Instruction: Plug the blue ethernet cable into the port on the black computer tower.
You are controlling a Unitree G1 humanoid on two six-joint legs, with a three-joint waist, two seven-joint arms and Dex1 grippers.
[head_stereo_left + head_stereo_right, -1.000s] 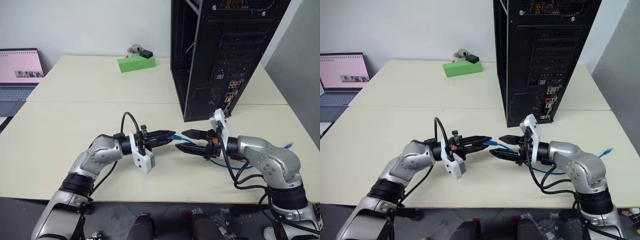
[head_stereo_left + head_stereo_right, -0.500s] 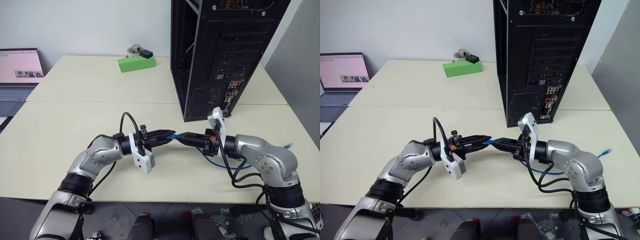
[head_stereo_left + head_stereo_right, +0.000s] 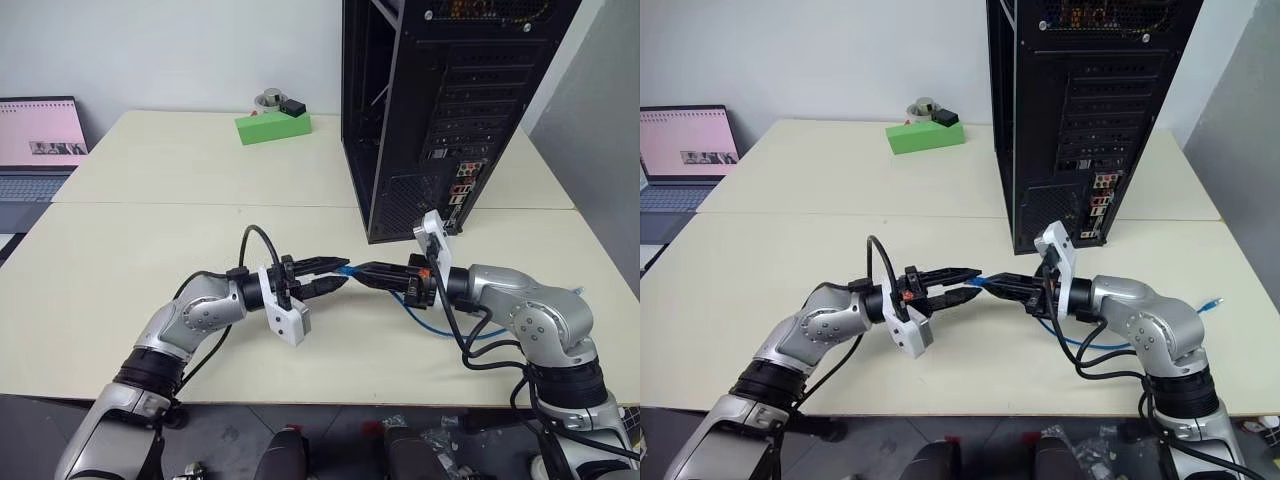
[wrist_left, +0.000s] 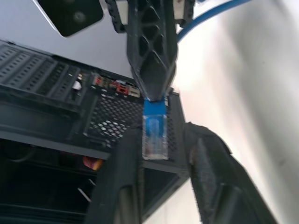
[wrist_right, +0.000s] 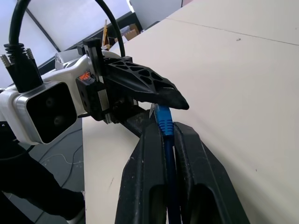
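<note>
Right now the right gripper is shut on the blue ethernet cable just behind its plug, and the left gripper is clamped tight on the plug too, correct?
Not quite. The right gripper is shut on the blue ethernet cable, but the left gripper has its fingers spread, with the plug loose between them; the left wrist view shows the gap.

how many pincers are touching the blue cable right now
1. The right pincer is shut on the blue ethernet cable just behind its plug. The left pincer stands open around the plug tip, its fingers apart from it.

laptop (image 3: 35, 150) cropped, tower (image 3: 440, 110) top cropped
</note>
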